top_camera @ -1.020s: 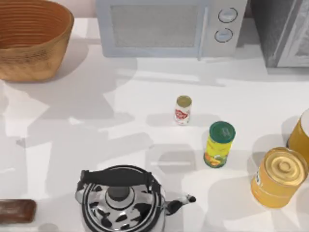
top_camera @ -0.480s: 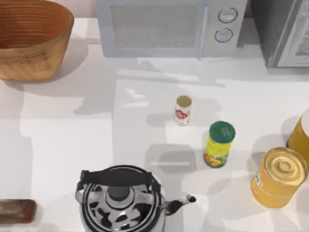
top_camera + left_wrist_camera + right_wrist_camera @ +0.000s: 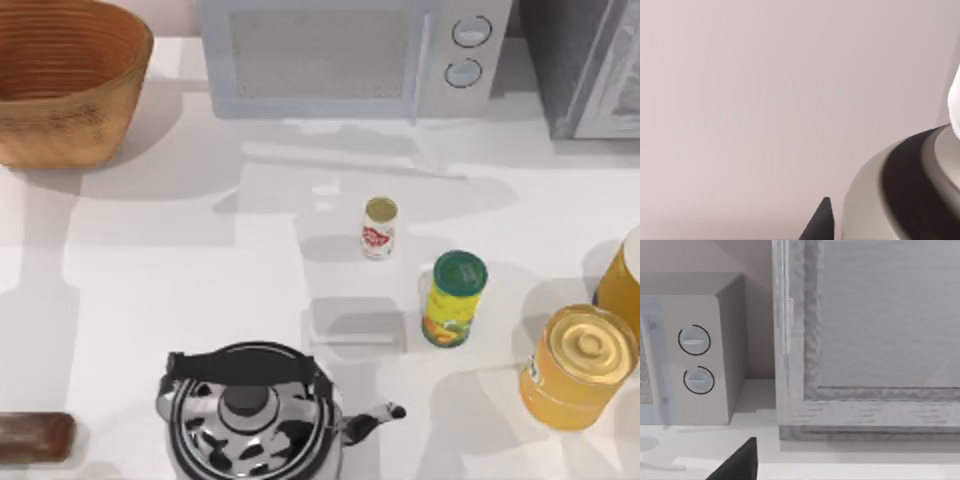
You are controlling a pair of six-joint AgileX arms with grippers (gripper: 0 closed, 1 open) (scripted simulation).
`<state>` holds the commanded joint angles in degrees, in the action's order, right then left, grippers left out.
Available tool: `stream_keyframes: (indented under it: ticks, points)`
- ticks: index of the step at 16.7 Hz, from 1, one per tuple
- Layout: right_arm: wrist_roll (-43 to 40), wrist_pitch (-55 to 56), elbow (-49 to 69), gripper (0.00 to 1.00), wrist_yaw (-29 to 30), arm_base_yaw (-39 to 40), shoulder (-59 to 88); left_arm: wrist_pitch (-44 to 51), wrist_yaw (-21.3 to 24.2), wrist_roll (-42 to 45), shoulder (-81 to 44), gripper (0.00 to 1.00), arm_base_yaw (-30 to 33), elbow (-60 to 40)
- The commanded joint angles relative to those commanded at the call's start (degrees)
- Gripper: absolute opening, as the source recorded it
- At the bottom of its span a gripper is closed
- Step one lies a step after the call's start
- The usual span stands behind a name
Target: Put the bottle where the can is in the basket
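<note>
You see just a dark tip of the left gripper (image 3: pixel 821 224) in the left wrist view, against a plain pale background and beside a rounded grey and black shape you cannot identify. The right wrist view gives you a dark tip of the right gripper (image 3: pixel 739 463) low over the bench (image 3: pixel 850 462). From these pictures you cannot tell how far either gripper is open, and neither one touches or holds anything you can make out.

In the top view, the basket (image 3: pixel 60 130) sits at the far left corner of the bench. The can (image 3: pixel 379 227) stands upright on the bench near the middle, well apart from the basket. Just to its right and nearer you stands the green-capped yellow bottle (image 3: pixel 455 298), upright too. An orange jar (image 3: pixel 578 367) stands near the right edge, and a kettle (image 3: pixel 250 420) at the near edge.

The right wrist view faces the microwave (image 3: pixel 690 355) with its 2 dials, beside a grey cabinet (image 3: pixel 870 340).
</note>
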<state>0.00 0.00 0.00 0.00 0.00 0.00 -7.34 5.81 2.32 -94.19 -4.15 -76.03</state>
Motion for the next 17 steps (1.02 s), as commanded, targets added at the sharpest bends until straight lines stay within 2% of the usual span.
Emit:
stream_keyframes:
  ticks: [7,17]
  points:
    - [0.0,0.0,0.0,1.0,0.0,0.0,0.0,0.57,0.07,0.04,-0.38,0.0,-0.04,-0.18]
    - [0.0,0.0,0.0,1.0,0.0,0.0,0.0,-7.51,-0.29,-0.18,-11.63,0.0,0.84,-3.53]
